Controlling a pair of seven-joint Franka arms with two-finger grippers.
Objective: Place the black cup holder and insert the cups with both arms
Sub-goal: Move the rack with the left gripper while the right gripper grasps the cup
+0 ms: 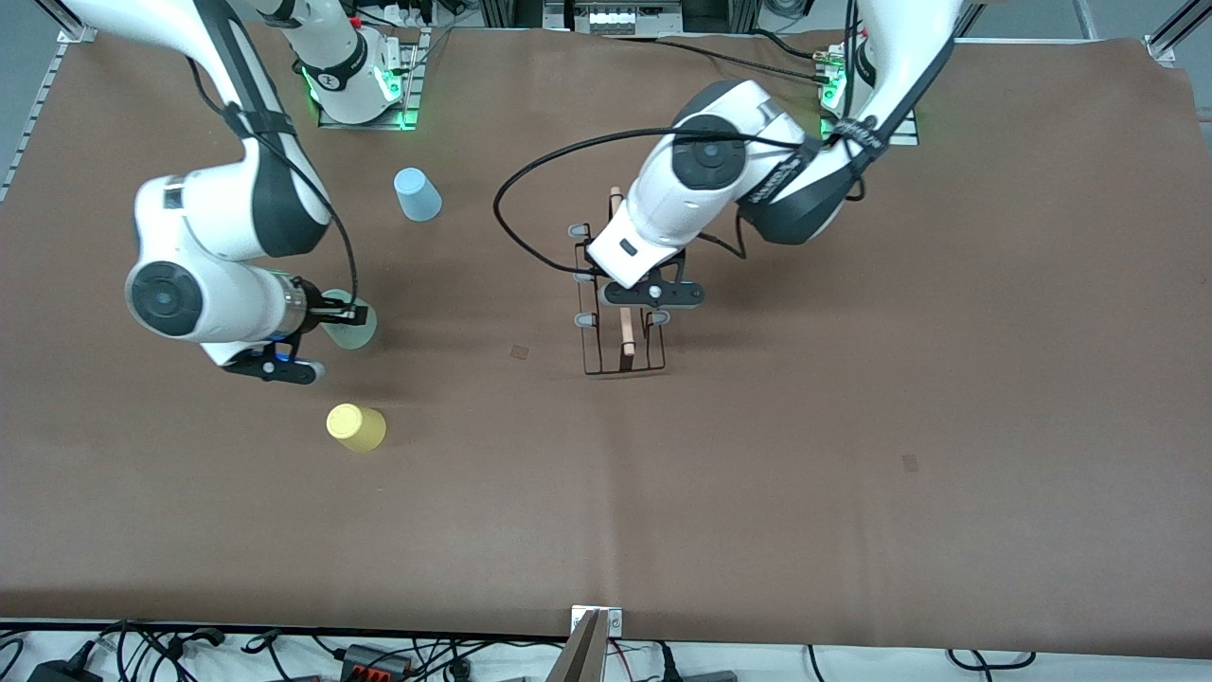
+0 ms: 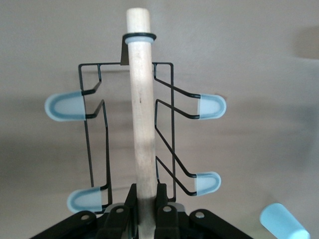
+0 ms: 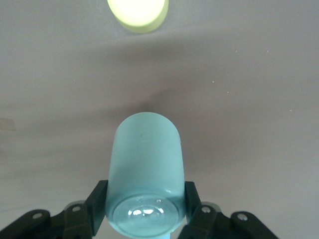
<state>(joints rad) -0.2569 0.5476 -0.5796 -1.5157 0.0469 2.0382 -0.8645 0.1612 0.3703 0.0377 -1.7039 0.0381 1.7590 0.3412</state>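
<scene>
Held just above mid-worktop [image 1: 852,426], the black cup holder [image 1: 620,327] had its wooden handle [image 2: 140,114] pinched by the left gripper [image 2: 146,206]. The right gripper [image 3: 144,211] pinched the mint cup [image 3: 146,169] above the worktop. No peg carried a cup; the yellow cup [image 1: 356,426] and blue cup [image 1: 417,193] sat loose.

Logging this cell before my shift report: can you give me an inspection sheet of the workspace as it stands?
Surface: brown table cover, two small dark marks.
Job's things: black cup holder held just above mid-table; blue cup and yellow cup upside down toward the right arm's end, yellow nearer the camera; mint cup gripped.
Clutter: nothing seen.
Grippers: left gripper shut on the holder's wooden handle; right gripper shut on the mint cup.
Cables: black cable looping off the left arm; loose wiring below the table's near edge.
Surroundings: aluminium framing at the edges.
</scene>
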